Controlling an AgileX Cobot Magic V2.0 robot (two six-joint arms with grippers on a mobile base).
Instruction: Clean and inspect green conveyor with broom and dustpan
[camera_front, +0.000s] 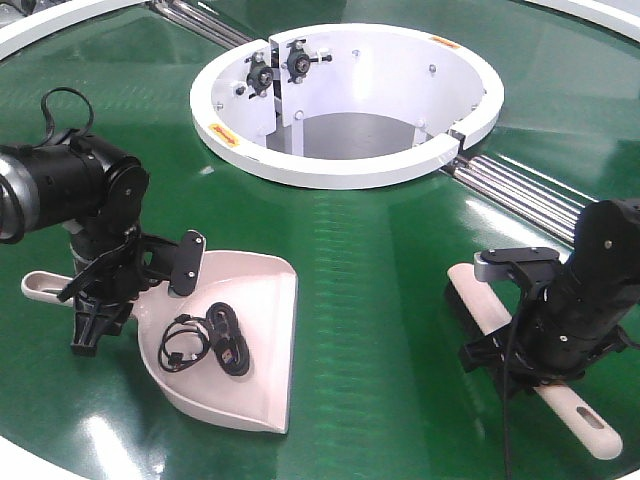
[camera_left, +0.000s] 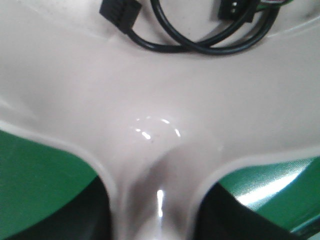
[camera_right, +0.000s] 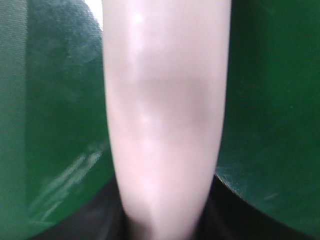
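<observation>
On the green conveyor (camera_front: 370, 290), your left gripper (camera_front: 95, 320) is pinching the dustpan (camera_front: 265, 290) handle, and your right gripper (camera_front: 515, 365) is pinching the broom (camera_front: 585, 425). Tilting the pan is risking the black cable (camera_front: 215, 340) sliding out

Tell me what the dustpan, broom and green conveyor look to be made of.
The dustpan: likely moulded plastic, pale pink-beige, smooth and semi-glossy, judging by soft highlights.
The broom: seemingly similar beige plastic, its handle smooth with faint sheen.
The green conveyor: perhaps coated PVC or rubber belting, glossy, mirroring lights, with fine woven-looking texture; exact material unclear.
</observation>
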